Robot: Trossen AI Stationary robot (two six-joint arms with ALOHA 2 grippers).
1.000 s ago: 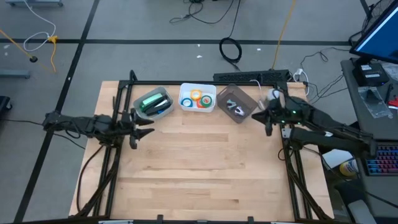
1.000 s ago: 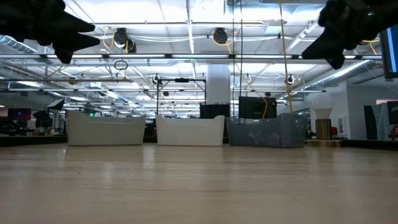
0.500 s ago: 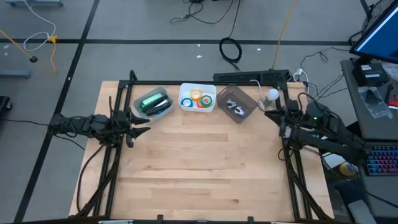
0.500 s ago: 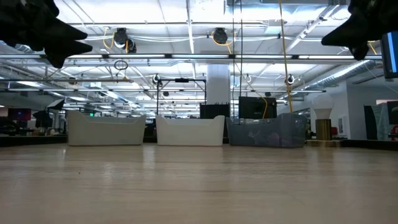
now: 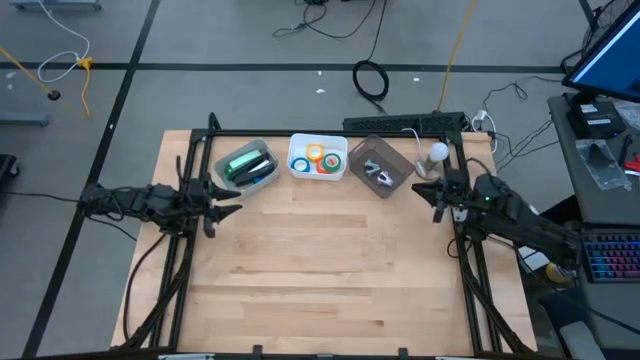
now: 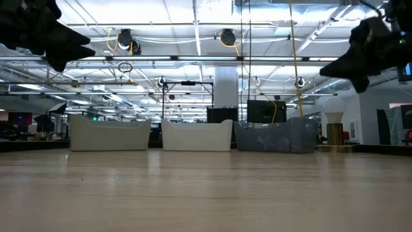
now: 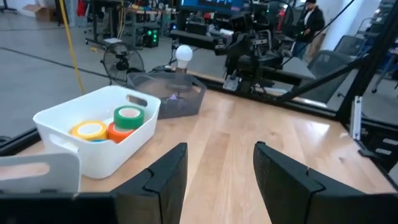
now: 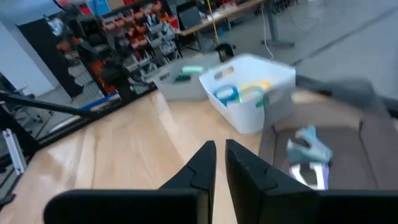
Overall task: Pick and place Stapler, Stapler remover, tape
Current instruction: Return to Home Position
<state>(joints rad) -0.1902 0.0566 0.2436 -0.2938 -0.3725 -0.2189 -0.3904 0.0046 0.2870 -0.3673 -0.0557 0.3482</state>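
Tape in white bin seen from L wrist, not low; L tool spread, R tool closed.

Lit brightly and evenly from overhead. Backlit in the low view by ceiling lights glaring behind the left claw and right claw, both reduced to black silhouettes. Shadowed only faintly on the table below each claw. Smeared with blur beyond the right claw in its wrist view.

Tape rolls: orange, yellow, blue, green, lying together in white bin. Staplers: green (count unclear), in grey bin. Staple removers: pale, in dark bin.
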